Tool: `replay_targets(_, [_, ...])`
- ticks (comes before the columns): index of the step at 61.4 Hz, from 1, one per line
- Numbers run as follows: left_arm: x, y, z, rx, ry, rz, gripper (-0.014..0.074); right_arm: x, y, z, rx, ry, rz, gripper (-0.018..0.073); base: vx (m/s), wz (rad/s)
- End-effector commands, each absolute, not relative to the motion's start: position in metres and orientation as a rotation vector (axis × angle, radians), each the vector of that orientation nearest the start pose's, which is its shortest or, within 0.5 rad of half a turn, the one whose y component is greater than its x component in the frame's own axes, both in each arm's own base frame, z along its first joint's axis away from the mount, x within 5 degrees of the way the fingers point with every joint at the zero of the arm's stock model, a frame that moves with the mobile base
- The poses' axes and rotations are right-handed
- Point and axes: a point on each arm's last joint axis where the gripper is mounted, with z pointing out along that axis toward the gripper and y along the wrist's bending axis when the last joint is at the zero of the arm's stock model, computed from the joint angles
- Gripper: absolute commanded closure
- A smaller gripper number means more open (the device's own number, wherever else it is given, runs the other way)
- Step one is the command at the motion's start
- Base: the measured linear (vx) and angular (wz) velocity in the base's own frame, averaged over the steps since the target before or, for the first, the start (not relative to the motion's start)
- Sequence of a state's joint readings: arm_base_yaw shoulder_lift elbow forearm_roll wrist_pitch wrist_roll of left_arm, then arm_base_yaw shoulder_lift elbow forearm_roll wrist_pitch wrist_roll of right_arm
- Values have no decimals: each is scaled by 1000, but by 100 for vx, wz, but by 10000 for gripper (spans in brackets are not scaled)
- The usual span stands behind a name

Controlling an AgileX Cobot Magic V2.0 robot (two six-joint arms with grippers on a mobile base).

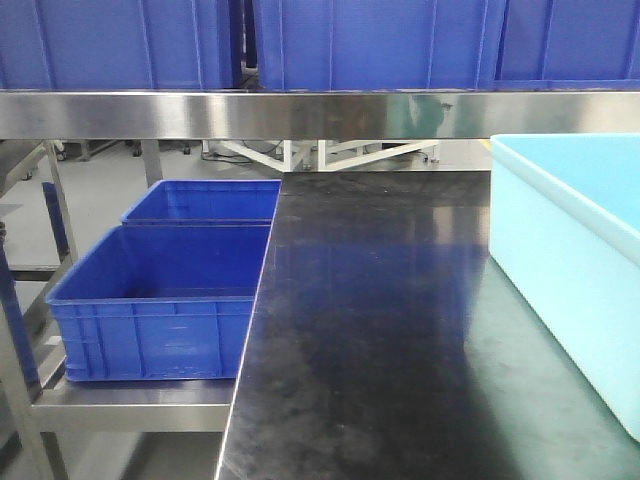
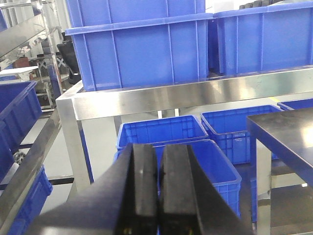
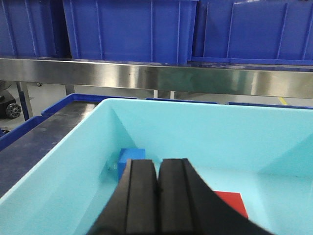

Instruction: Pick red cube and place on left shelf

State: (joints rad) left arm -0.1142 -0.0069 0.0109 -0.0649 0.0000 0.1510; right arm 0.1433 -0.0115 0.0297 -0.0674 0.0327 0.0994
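The red cube (image 3: 232,201) lies on the floor of the light cyan bin (image 3: 63,166), partly hidden behind my right gripper (image 3: 157,171). The right gripper is shut and empty, hovering over the bin just left of the cube. My left gripper (image 2: 158,156) is shut and empty, held in the air left of the black table (image 2: 288,132). The left shelf (image 2: 161,98) is the stainless-steel rack; its rail (image 1: 300,112) crosses the front view, with blue crates above and below. Neither gripper shows in the front view.
A blue cube (image 3: 129,159) sits in the cyan bin's left corner. The cyan bin (image 1: 575,260) stands at the right of the glossy black table (image 1: 380,330). Two open blue crates (image 1: 165,290) sit on the lower shelf left of the table. More blue crates (image 2: 142,49) line the upper tier.
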Motion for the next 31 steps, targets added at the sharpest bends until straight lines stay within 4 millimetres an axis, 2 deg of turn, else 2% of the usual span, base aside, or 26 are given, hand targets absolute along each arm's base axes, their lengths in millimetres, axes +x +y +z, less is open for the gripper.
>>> replay_targets(1, [57, -6, 210, 143, 1427, -24, 491, 53, 8, 218, -81, 1401, 141, 503, 0, 0])
replay_targets(31, [57, -6, 210, 143, 1427, -24, 491, 53, 8, 218, -81, 1401, 141, 503, 0, 0])
